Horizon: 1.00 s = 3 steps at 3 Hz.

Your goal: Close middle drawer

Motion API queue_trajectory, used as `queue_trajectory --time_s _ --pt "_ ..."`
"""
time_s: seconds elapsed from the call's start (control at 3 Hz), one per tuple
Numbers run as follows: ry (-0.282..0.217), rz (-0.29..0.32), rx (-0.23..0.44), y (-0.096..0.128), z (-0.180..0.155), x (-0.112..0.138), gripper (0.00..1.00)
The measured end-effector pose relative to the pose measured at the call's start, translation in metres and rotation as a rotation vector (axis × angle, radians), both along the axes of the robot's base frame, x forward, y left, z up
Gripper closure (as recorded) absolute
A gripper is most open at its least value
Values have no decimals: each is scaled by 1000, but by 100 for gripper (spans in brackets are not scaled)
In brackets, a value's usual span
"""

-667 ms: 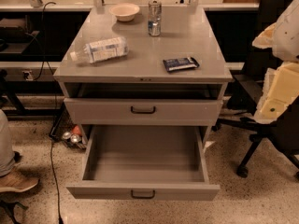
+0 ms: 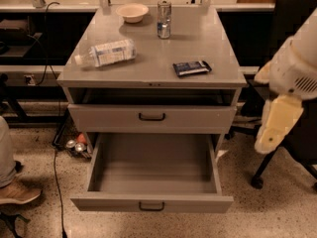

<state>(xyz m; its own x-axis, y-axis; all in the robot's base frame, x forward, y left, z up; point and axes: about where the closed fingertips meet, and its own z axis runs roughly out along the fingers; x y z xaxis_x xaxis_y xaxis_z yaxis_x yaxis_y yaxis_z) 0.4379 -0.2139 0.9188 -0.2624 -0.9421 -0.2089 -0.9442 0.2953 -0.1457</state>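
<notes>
Pincer: hangs at the right of the view, beside the cabinet's right side and apart from it. It is spread.

Middle drawer: pulled far out, below the upper drawer, which stands slightly out.

Worktop: carries a bottle lying on its side, a bowl, a can and a dark packet.
</notes>
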Motion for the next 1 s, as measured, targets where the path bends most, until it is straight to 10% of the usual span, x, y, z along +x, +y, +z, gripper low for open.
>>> queue_trajectory --time_s 0.67,1.0 --pt "240 -31 21 17 -136 -29 0" --pt "356 -32 12 32 -195 -59 15"
